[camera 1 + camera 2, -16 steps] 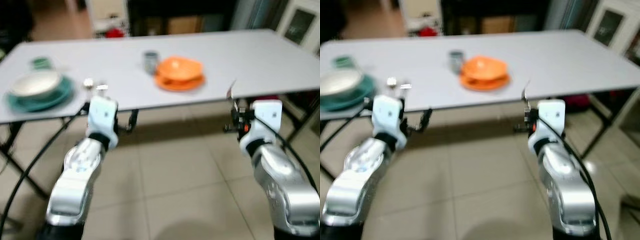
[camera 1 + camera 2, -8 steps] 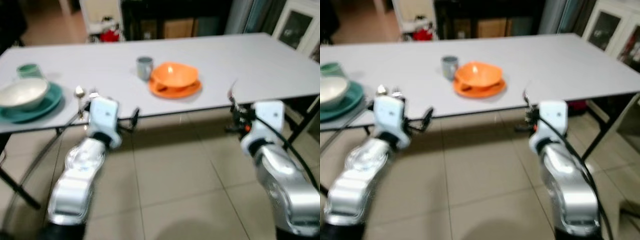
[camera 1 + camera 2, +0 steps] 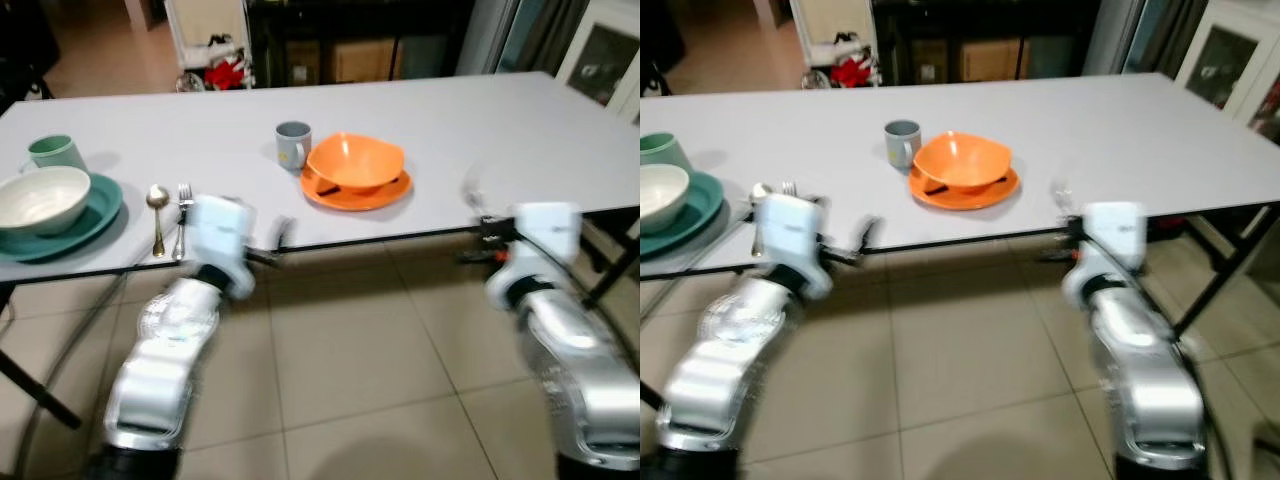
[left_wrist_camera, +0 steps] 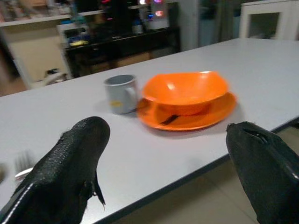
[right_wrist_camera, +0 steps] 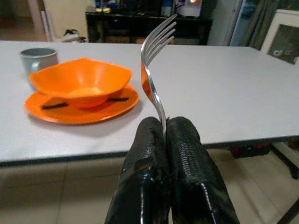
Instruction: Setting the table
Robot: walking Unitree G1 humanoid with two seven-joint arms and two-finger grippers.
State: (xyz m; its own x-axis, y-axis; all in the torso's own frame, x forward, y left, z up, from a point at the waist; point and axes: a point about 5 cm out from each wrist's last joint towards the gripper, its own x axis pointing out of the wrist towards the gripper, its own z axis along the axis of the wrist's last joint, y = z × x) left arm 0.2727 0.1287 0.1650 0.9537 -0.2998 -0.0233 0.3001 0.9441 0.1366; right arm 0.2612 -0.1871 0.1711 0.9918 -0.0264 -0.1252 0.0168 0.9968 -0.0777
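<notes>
Fork [image 5: 156,70] is clamped upright between the closed fingers [image 5: 145,158] of the right tool [image 5: 164,128], tines up, handle pinched at the fingertips. Right tool is held just off the near edge of the desk [image 3: 500,120], toward its right half, well above table height.

Orange bowl [image 3: 355,162] sits on an orange plate [image 3: 356,192] near the middle of the desk, a dark utensil lying on the plate rim beside the bowl. Grey mug [image 3: 292,144] stands just beside the plate, on its far-left side.

Left tool [image 4: 163,154] is spread wide, nothing between its fingers [image 4: 70,163]; it is held at the near edge of the desk, left of the orange setting.

Toward the left end: white bowl [image 3: 40,197] sits on a teal plate [image 3: 95,212], green mug [image 3: 52,152] stands behind it. A spoon [image 3: 157,215] and a second fork [image 3: 182,215] lie side by side next to the teal plate, close to the near edge.

Head views are blurred around both arms.
</notes>
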